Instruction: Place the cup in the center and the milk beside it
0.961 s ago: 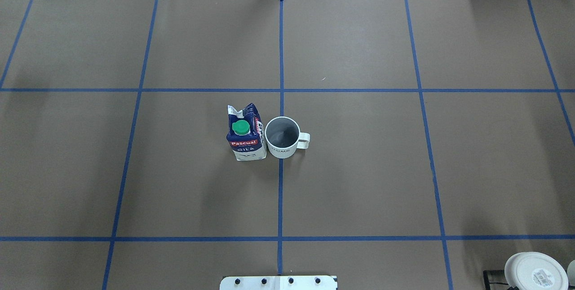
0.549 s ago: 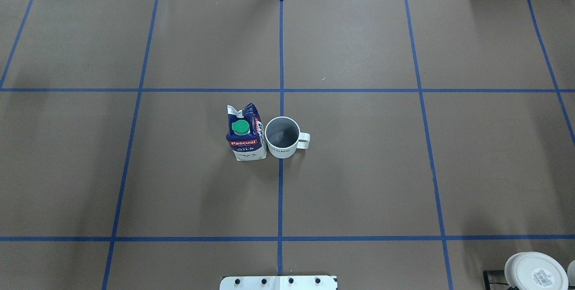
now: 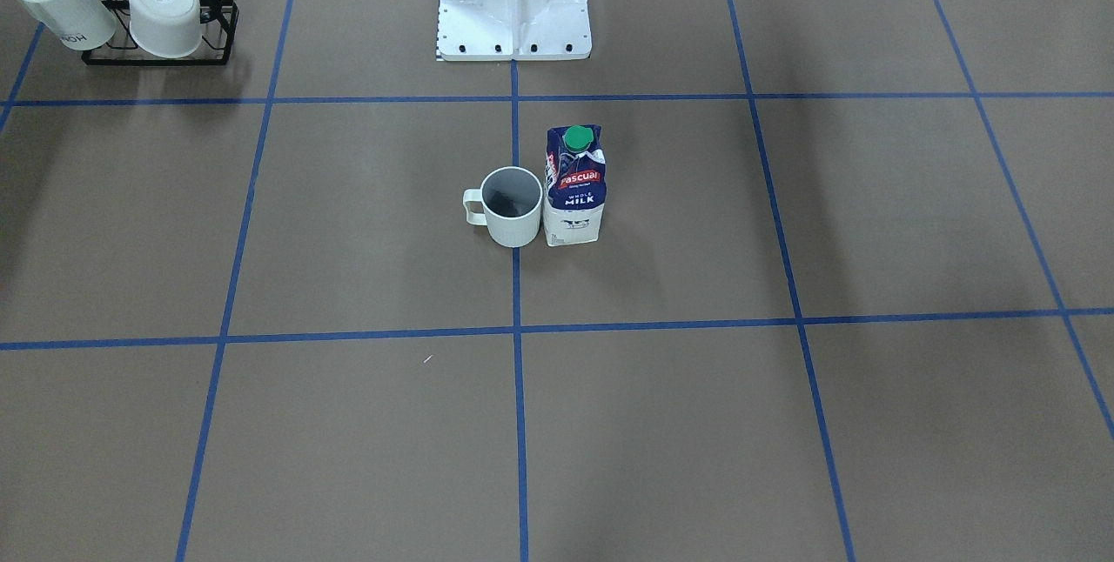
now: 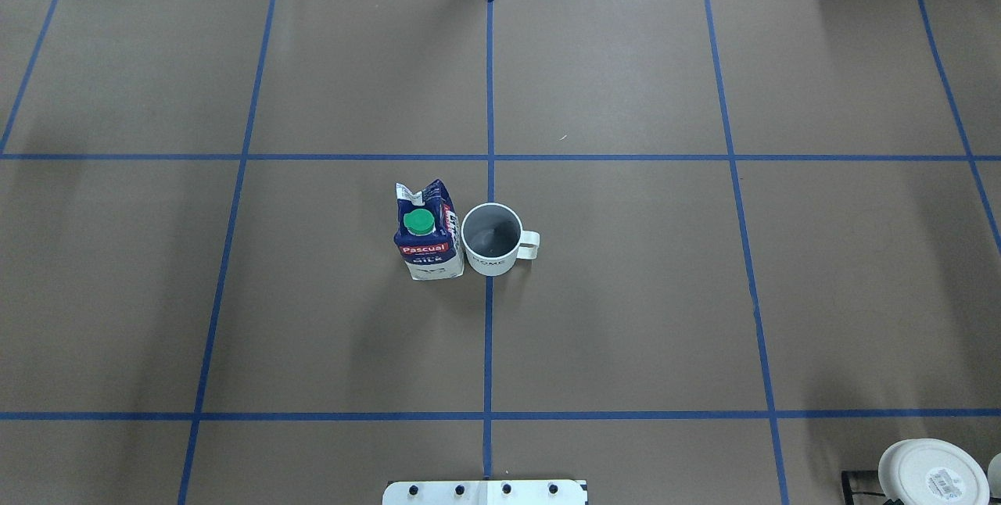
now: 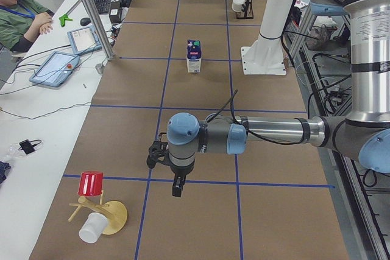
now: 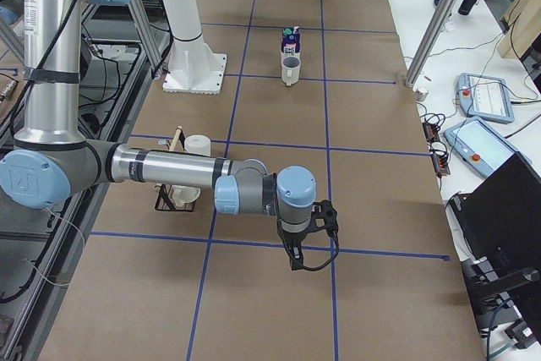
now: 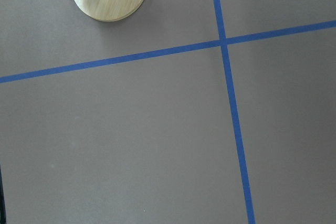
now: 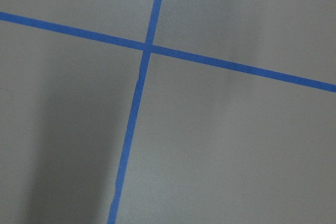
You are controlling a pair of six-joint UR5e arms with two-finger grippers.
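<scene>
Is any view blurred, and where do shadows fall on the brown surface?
Overhead exterior: sharp, milk label readable, soft shadows near the side edges. Right wrist-mounted: a broad shadow covers the lower left, tape slightly soft. Left wrist-mounted: even light, no glare.

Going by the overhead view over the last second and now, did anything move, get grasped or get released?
Nothing visibly changed. The cup stays on the central blue tape line, and the milk stays upright close beside it.
</scene>
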